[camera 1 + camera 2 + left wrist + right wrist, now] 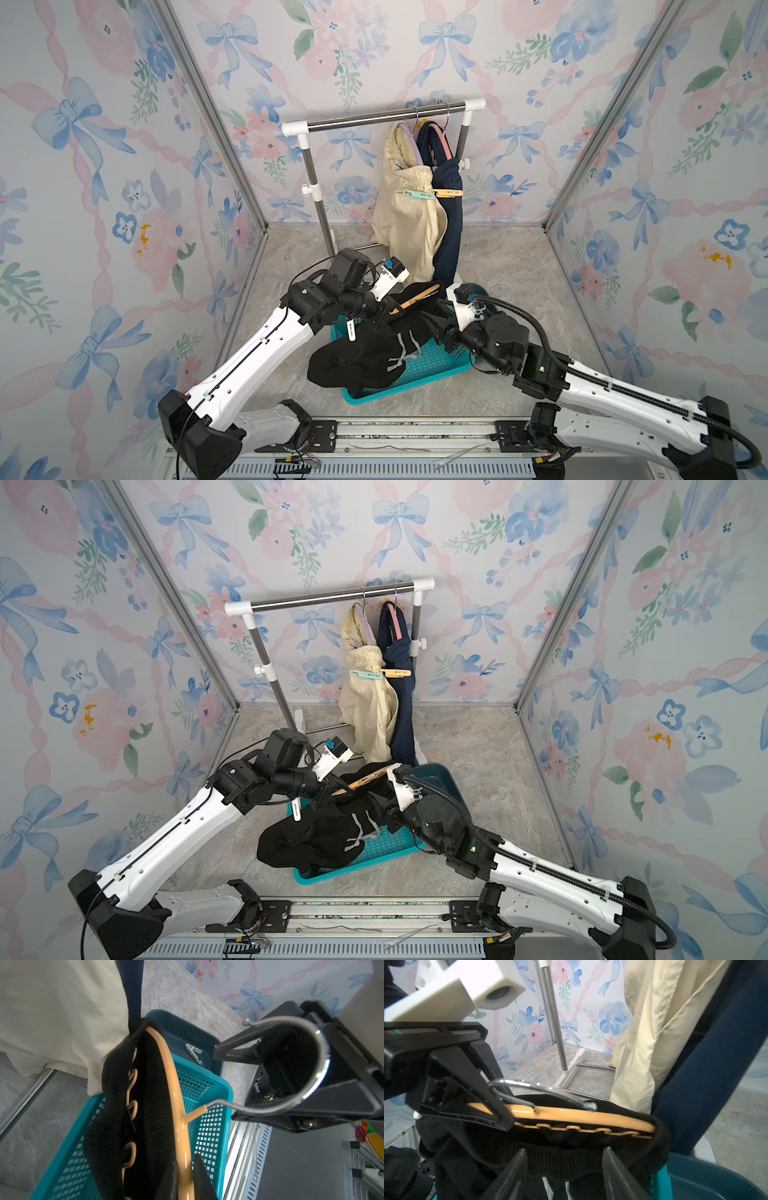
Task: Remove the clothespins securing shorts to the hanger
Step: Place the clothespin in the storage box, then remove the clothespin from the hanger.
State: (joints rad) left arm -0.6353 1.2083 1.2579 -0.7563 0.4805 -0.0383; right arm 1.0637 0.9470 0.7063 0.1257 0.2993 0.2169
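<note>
My left gripper is shut on the orange hanger, holding it over the teal basket. The black shorts hang from that hanger and spill into the basket. A white clothespin hangs at their left edge, just below my left gripper. My right gripper is open, its fingertips at the black waistband, clamping nothing. On the rail, a mint clothespin sits on the cream shorts. An orange clothespin sits on the navy shorts.
The teal mesh basket lies between the arms. A dark teal bin behind it holds a white clothespin. The rack's rail and left post stand at the back. Floral walls close three sides.
</note>
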